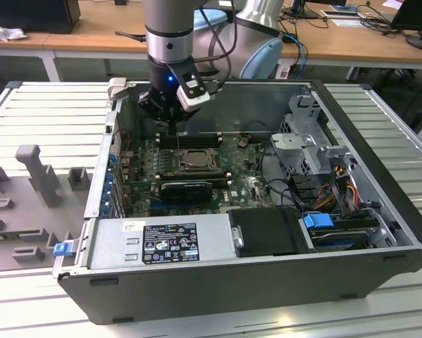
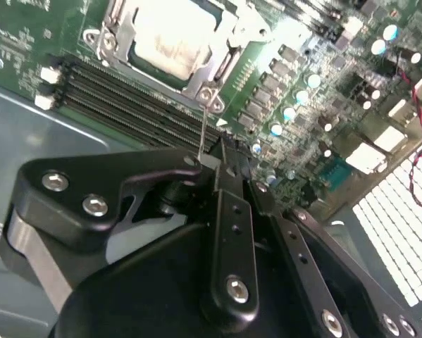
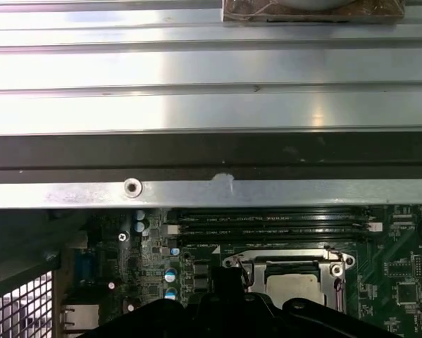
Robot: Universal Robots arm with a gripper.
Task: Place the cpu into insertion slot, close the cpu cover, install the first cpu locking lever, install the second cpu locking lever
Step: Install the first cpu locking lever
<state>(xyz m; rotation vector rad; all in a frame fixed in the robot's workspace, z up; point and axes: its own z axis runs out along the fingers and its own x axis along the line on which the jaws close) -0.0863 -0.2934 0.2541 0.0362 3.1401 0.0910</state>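
Gripper [image 1: 170, 121] hangs inside the open computer case [image 1: 380, 169], above the memory sticks [image 1: 189, 140] just beside the socket [image 1: 194, 162]. Its fingers are pressed together. In the second wrist view a thin metal lever [image 2: 203, 130] rises from the socket corner to the gripper tip [image 2: 221, 158]. Chip [image 2: 170, 32] lies in the socket under the lowered cover [image 2: 228, 42]. Green circuit board [image 1: 253, 184] surrounds the socket.
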